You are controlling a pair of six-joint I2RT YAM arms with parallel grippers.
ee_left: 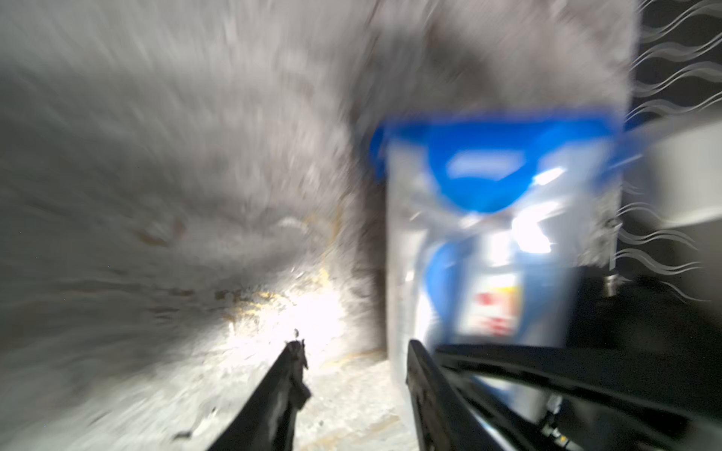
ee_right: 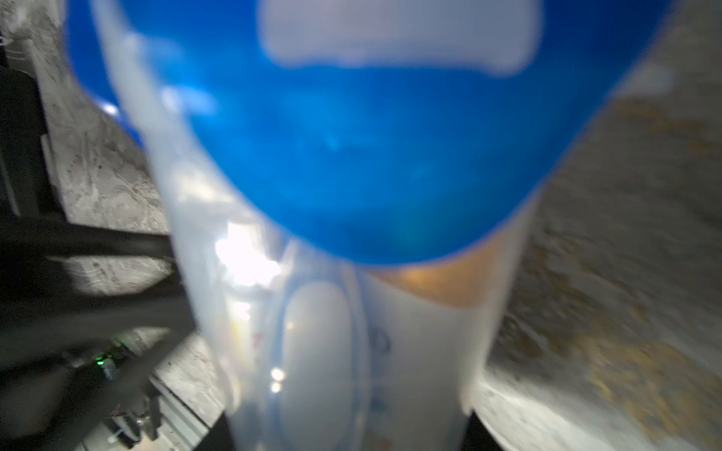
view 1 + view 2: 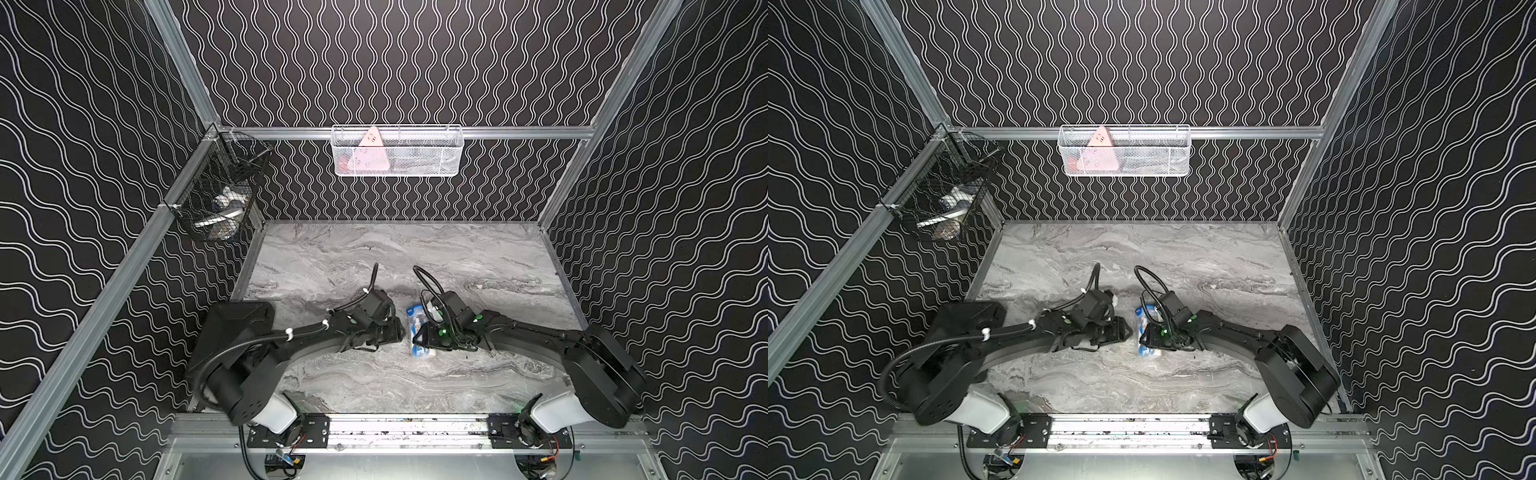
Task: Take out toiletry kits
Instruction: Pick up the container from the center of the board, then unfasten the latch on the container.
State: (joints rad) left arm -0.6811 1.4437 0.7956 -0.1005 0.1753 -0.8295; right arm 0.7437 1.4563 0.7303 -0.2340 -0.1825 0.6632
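Note:
A clear plastic cup [image 3: 424, 353] with a blue lid [image 3: 414, 309] lies on its side on the marble table [image 3: 374, 257], between the two arms. The toiletry kits are inside it: a white bottle [image 2: 426, 351] with a gold cap shows through the wall, and a tube with red and yellow print [image 1: 493, 304] shows in the left wrist view. My right gripper [image 2: 349, 429] is shut on the cup's body, a finger against each side. My left gripper [image 1: 353, 347] is open and empty, just left of the cup [image 1: 402, 273], with one finger [image 1: 416, 363] alongside its wall.
A black wire basket [image 3: 216, 199] with small items hangs on the left rail. A white mesh basket [image 3: 397, 151] holding a pink triangular thing hangs on the back rail. Patterned walls close in the table on three sides.

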